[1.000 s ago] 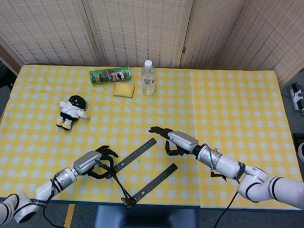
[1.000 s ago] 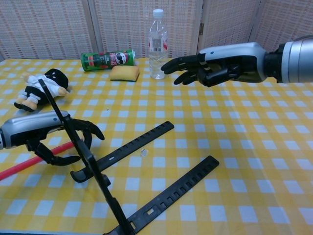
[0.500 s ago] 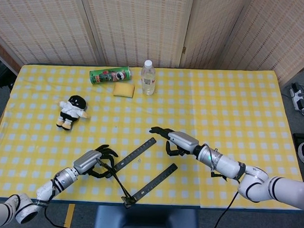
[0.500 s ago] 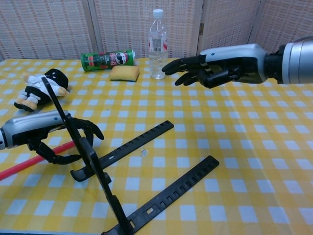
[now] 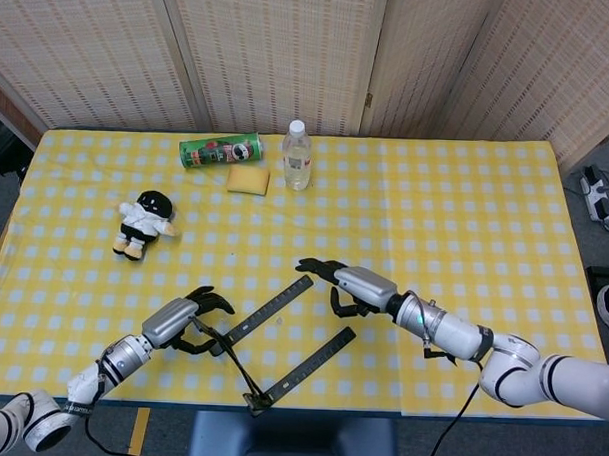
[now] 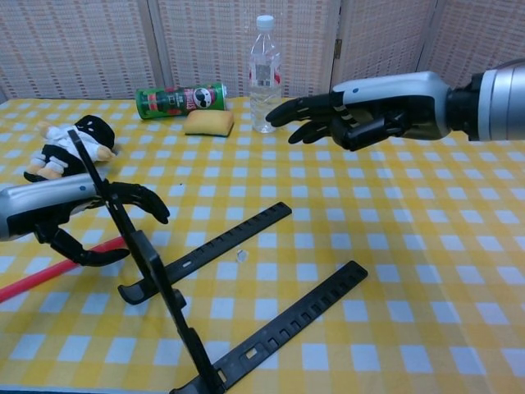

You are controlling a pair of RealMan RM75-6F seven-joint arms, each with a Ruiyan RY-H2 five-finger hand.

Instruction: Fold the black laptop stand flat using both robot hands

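Note:
The black laptop stand (image 6: 238,238) has two slotted rails lying flat on the yellow checked cloth, parallel and apart. One support bar (image 6: 153,272) stands up steeply from the near end of the right rail, tilted left. My left hand (image 6: 78,215) is beside this bar with fingers spread above and thumb below; the bar crosses in front of it, and I cannot tell if they touch. In the head view the stand (image 5: 282,303) lies between my left hand (image 5: 184,321) and right hand (image 5: 352,286). My right hand (image 6: 365,111) hovers above the table with fingers extended, holding nothing.
At the back stand a water bottle (image 6: 264,74), a green chip can (image 6: 182,100) on its side and a yellow sponge (image 6: 208,122). A plush doll (image 6: 70,152) lies at the left. A red rod (image 6: 45,281) runs under my left hand.
My left hand has drawn back to the left and lifted a little, its fingers opening away from the stand's hooked end. The right hand has edged slightly toward the stand.

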